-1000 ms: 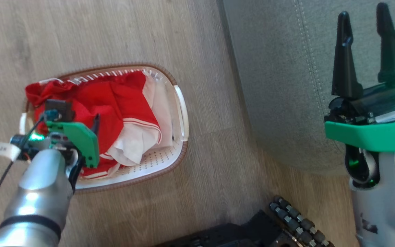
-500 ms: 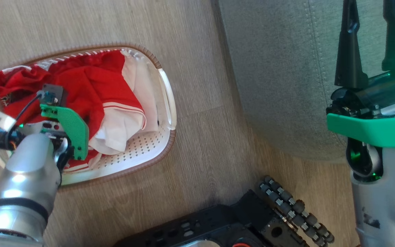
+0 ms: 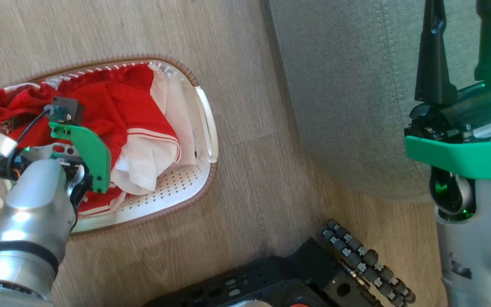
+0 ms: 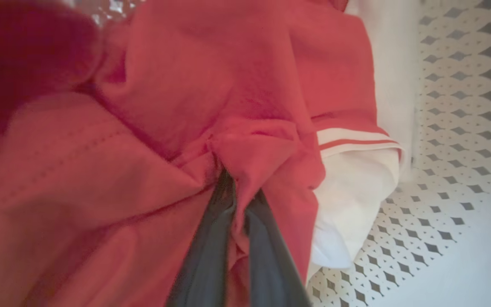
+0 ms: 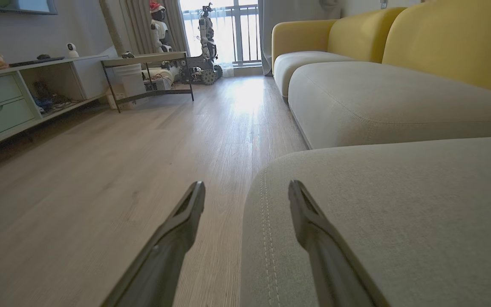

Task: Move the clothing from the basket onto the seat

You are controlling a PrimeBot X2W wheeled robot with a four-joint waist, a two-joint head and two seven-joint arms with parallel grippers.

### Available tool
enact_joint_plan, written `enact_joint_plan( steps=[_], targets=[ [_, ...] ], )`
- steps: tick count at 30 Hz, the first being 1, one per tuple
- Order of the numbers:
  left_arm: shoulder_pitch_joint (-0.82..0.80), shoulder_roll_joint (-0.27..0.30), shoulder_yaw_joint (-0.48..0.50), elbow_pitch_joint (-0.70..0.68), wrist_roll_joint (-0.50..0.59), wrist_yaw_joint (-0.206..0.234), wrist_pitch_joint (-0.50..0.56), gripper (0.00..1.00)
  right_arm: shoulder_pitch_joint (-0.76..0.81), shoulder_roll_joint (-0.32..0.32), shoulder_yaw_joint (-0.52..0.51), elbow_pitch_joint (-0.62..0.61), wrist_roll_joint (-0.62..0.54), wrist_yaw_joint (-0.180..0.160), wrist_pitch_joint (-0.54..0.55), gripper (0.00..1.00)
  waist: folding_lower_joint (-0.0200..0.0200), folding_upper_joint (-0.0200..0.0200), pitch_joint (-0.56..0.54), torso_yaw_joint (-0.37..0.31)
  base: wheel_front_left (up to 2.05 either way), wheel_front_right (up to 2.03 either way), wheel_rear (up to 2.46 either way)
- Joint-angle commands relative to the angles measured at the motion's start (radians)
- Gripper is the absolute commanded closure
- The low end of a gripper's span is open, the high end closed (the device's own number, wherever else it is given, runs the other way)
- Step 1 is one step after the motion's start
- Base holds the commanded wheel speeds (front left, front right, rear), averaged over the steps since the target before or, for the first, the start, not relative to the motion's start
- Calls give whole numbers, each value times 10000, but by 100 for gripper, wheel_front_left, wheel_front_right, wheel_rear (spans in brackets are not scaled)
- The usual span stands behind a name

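The right tool [image 5: 246, 184] is hanging with fingers spread wide, one over the grey seat [image 5: 399, 213], the other over the wooden floor [image 5: 100, 170] stretching ahead of it.

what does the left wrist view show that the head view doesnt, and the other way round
Left wrist view: close up, the left gripper shut on a fold of the red clothing. Head view: the grey seat, the right gripper open at the seat's edge, and the wood floor. Both: the red and white clothing lying in the white basket.
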Motion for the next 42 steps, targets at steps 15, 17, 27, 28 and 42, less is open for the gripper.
enact_joint_plan(
  steps=[15,17,27,28,42],
  targets=[
    [1762,-167,-358,-879,-1580,10,-2384,100,821,104,250,280,-161,-2,-63,0,0,0,-2914,554,0,0,0],
    [1929,-193,-497,-1054,-1741,10,-2667,100,967,79,253,372,-219,-2,-63,0,0,0,-3313,715,0,0,0],
    [2589,-185,-979,-2199,-2447,10,-3451,100,1858,-278,273,793,-153,-2,-63,0,0,0,-5209,1546,0,0,0],
    [2627,-178,-981,-2383,-2495,10,-3482,100,1952,-312,261,832,-138,-2,-63,0,0,0,-5396,1652,0,0,0],
    [3386,199,-382,-6040,-2219,175,-3552,100,2965,-555,560,1341,125,-2,-63,0,0,0,-7369,2588,0,0,0]
  ],
)
